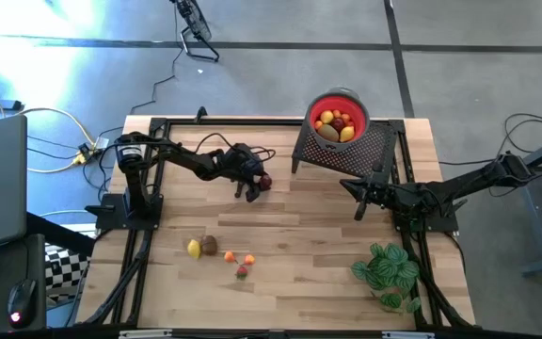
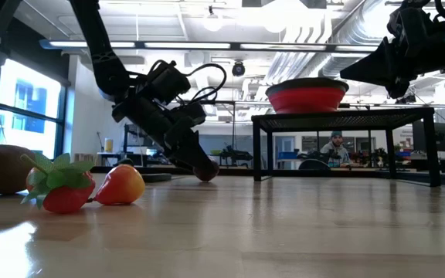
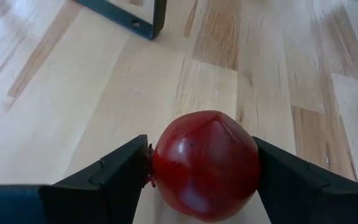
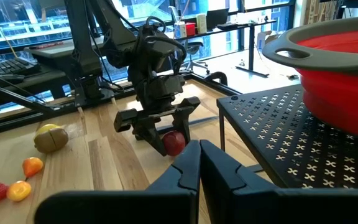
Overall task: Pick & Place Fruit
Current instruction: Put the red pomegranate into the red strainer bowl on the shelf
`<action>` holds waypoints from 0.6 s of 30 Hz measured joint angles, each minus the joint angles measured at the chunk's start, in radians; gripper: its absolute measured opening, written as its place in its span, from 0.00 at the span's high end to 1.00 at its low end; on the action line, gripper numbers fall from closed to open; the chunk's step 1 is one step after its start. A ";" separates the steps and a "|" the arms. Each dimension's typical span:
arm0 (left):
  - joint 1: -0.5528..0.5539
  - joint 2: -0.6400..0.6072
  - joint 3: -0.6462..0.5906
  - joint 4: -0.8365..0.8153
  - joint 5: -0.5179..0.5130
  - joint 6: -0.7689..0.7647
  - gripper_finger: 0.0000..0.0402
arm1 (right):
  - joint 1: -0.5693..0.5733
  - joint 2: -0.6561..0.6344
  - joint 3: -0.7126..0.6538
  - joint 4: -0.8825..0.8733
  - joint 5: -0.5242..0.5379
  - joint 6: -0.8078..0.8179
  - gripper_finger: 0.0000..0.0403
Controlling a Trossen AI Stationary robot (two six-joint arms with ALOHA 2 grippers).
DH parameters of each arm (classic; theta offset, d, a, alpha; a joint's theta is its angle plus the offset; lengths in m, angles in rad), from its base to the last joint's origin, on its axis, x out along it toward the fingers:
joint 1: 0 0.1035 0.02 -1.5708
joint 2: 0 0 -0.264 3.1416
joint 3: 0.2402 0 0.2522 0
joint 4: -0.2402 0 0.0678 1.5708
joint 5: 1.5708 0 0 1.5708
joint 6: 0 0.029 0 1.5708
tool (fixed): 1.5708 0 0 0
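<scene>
Left gripper (image 3: 201,177) lowered onto the pale wooden table (image 1: 318,245), its two dark fingers (image 3: 114,180) pinching a glossy, dark red, rounded fruit (image 3: 205,163) that rests on the boards just short of the black perforated metal stand (image 1: 346,151). The red collapsible bowl (image 1: 339,118), already holding several fruits, sits on that stand at about two o'clock from the grasp. Sound practice: confirm both pads seat evenly, lift straight, clear the stand's edge. Right gripper (image 4: 199,165), pressed together, waits at three o'clock.

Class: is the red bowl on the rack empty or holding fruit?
Holding fruit: the red bowl shows yellow, red and brown pieces inside.
</scene>
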 joint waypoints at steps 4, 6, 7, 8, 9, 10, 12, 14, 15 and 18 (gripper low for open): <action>0.000 0.000 0.000 0.014 0.000 0.000 0.36 | 0.000 0.000 0.000 0.000 0.000 0.000 0.99; 0.000 -0.010 -0.001 0.010 0.000 0.000 0.36 | 0.000 0.000 0.000 0.000 0.000 0.000 0.99; 0.000 -0.017 -0.002 0.014 0.001 0.000 0.36 | 0.000 0.000 0.000 0.000 0.000 0.000 0.99; 0.000 -0.023 -0.002 0.016 0.001 0.001 0.36 | 0.000 0.000 0.000 -0.001 0.000 0.000 0.99; 0.000 -0.032 -0.002 0.012 0.001 0.000 0.36 | 0.000 0.000 0.000 -0.001 0.000 0.000 0.99; 0.000 -0.039 -0.002 0.011 0.001 0.000 0.36 | 0.000 0.000 0.000 -0.001 0.000 0.000 0.99; 0.000 -0.060 -0.002 0.011 0.001 0.001 0.36 | 0.000 0.000 0.000 -0.004 0.000 0.000 0.99; 0.000 -0.088 -0.002 0.011 0.001 0.001 0.36 | 0.000 0.000 0.000 -0.006 0.000 0.000 0.99; 0.000 -0.102 -0.001 0.012 0.002 0.001 0.36 | 0.000 0.000 0.000 -0.006 0.000 0.000 0.99; 0.000 -0.151 0.017 -0.015 0.002 0.004 0.36 | 0.000 0.000 0.000 -0.006 0.000 0.000 0.99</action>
